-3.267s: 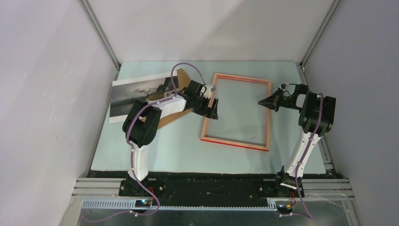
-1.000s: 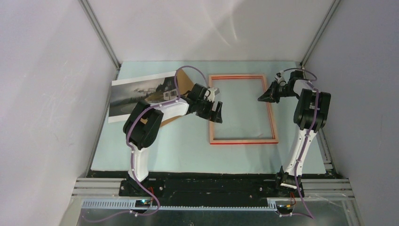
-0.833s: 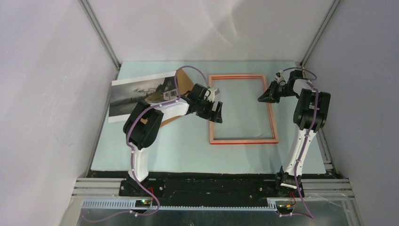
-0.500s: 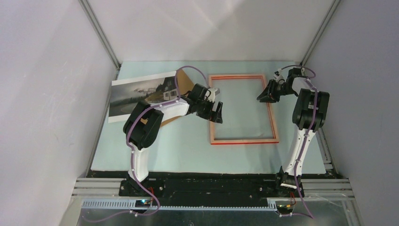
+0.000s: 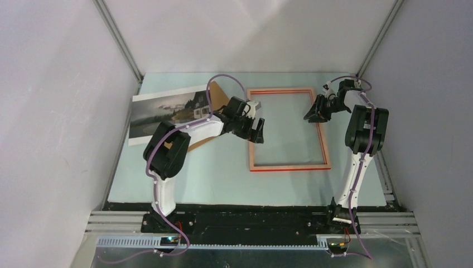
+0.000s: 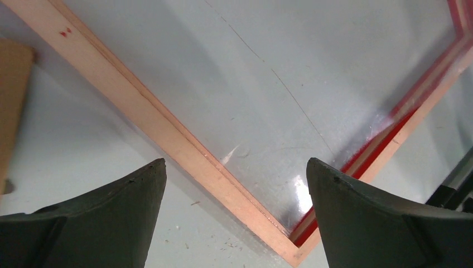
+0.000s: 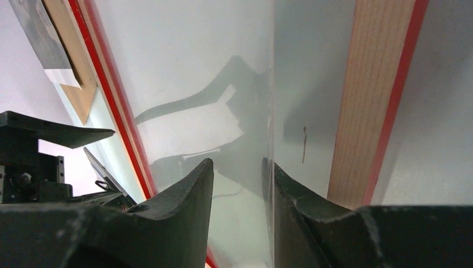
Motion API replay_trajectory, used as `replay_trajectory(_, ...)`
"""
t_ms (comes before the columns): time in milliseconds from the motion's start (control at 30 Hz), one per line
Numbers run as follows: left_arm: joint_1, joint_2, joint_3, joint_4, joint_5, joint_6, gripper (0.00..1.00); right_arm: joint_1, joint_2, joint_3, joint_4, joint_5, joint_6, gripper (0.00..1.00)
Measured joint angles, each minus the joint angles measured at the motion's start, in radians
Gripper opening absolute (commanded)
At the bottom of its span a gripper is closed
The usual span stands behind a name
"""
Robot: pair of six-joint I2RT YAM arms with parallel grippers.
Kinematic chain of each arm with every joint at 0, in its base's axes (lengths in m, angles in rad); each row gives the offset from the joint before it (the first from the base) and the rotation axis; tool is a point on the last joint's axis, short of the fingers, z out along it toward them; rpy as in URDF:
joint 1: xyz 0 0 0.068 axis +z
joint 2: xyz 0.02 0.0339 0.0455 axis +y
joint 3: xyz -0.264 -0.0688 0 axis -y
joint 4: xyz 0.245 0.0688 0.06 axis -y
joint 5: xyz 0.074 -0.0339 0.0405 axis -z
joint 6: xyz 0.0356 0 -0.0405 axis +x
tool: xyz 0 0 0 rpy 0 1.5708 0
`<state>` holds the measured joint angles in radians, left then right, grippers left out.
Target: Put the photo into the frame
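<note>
The frame (image 5: 287,166) lies flat on the table with its pale wood back up and red showing at its edges. A clear pane sits in it, reflecting light. The photo (image 5: 162,111) lies at the far left, partly over the brown backing board (image 5: 198,142). My left gripper (image 5: 257,131) is open and empty, straddling the frame's left rail (image 6: 167,134) near its near corner (image 6: 235,167). My right gripper (image 5: 310,116) hovers inside the frame's far right rail (image 7: 373,100). Its jaws are a little apart (image 7: 239,164), with the pane's edge running beside one finger.
Grey side walls and aluminium posts close in the table on the left, right and back. The photo (image 7: 39,33) and the backing board (image 7: 72,72) show in the right wrist view beyond the frame's far rail. The board's corner (image 6: 11,100) lies beside the left gripper.
The frame has turned from skewed to square with the table and shifted. In the last second the right gripper has crept slightly left and away; the left gripper has barely moved.
</note>
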<state>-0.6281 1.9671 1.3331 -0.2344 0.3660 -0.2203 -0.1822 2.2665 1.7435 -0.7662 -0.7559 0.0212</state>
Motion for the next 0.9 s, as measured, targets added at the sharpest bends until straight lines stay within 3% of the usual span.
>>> replay_trajectory(267,-0.002,-0.005,0.090,-0.039,-0.068,0.075,1.00,0.003,0.000,0.002,-0.004,0.009,0.000,0.43)
replay_trajectory(433,-0.005,0.029,0.250,-0.052,-0.056,0.089,1.00,0.003,0.004,0.005,-0.006,0.013,0.000,0.44)
replay_trajectory(900,-0.084,0.378,0.680,-0.040,0.033,-0.038,0.98,0.004,0.016,0.007,-0.005,0.021,-0.001,0.44)
